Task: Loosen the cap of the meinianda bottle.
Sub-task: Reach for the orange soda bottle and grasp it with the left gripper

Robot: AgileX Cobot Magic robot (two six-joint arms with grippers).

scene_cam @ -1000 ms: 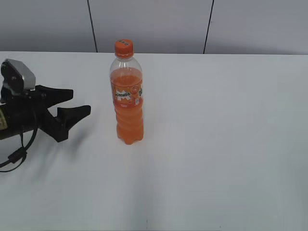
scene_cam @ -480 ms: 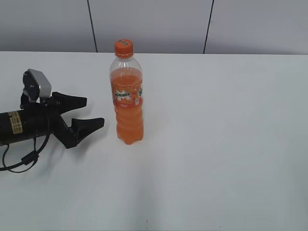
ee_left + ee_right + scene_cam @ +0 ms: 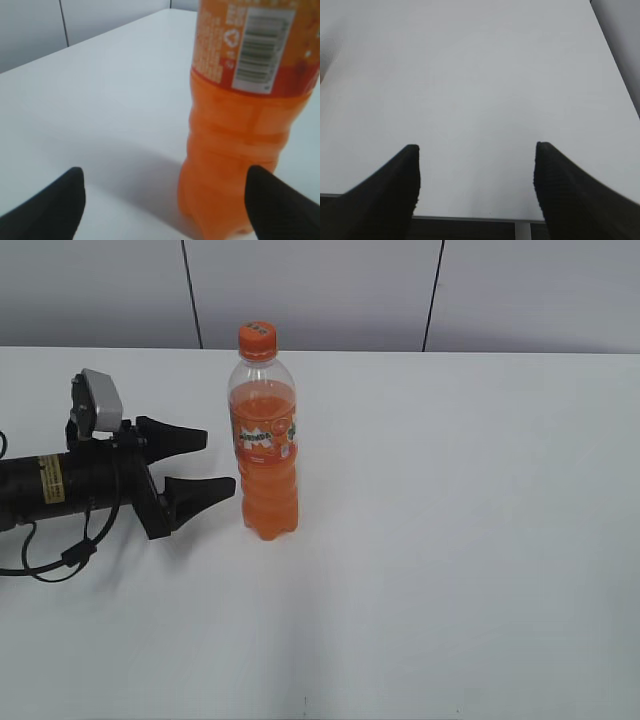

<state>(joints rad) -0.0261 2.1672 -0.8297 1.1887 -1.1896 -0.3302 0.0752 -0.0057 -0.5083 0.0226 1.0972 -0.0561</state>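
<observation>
The left gripper [image 3: 215,462] is sliding low over the table [image 3: 450,540] toward the meinianda bottle [image 3: 265,455], closer than a second ago, fingers spread and grasping nothing; it seems to be preparing to steady the body. Higher on the upright bottle, the cap [image 3: 257,338] is waiting untouched. The right gripper [image 3: 476,175], also spread and empty, is well apart from the bottle.

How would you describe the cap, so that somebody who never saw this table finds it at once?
On the white table stands one bottle of orange drink, left of the middle, with the open left hand beside its lower body. The cap is the small round orange piece at its very top, above the clear neck, with tiny dark print on it.
</observation>
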